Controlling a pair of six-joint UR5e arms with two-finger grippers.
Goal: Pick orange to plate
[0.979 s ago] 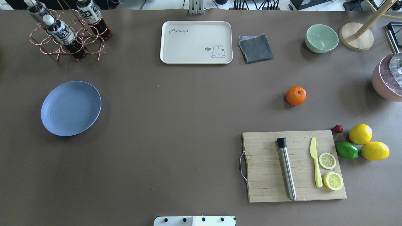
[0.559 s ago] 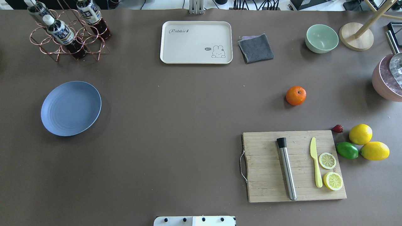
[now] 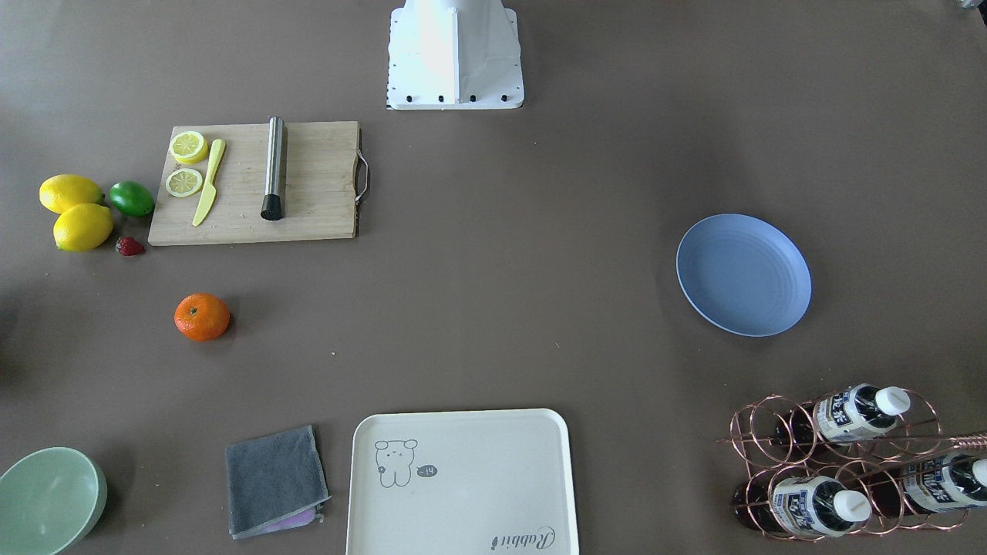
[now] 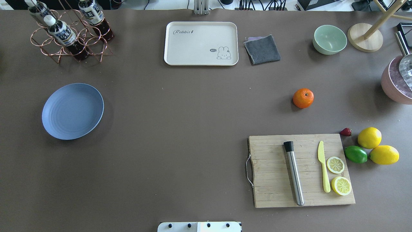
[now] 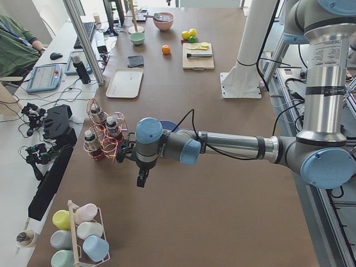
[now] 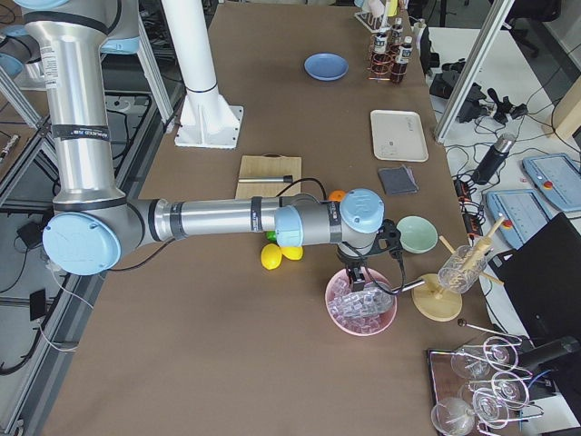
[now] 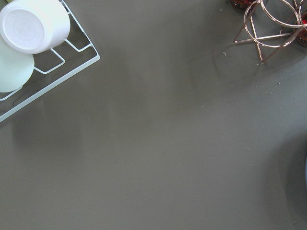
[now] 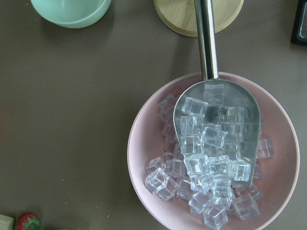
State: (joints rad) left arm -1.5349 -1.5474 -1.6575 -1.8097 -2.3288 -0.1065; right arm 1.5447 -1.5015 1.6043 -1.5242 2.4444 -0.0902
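Note:
The orange (image 4: 303, 98) (image 3: 202, 317) lies alone on the brown table, on my right side, beyond the cutting board. The blue plate (image 4: 72, 111) (image 3: 743, 274) sits far across on my left side with nothing on it. Neither gripper appears in the overhead or front views. In the exterior left view my left gripper (image 5: 142, 181) hangs over the table's left end, past the plate, near the bottle rack. In the exterior right view my right gripper (image 6: 356, 275) hovers above a pink bowl of ice, beyond the orange (image 6: 336, 194). I cannot tell whether either is open or shut.
A cutting board (image 4: 302, 170) carries a steel muddler, a yellow knife and lemon slices; two lemons (image 4: 369, 138), a lime and a strawberry lie beside it. A cream tray (image 4: 201, 43), grey cloth, green bowl (image 4: 329, 39), bottle rack (image 4: 69, 32) and ice bowl with scoop (image 8: 213, 153) stand around.

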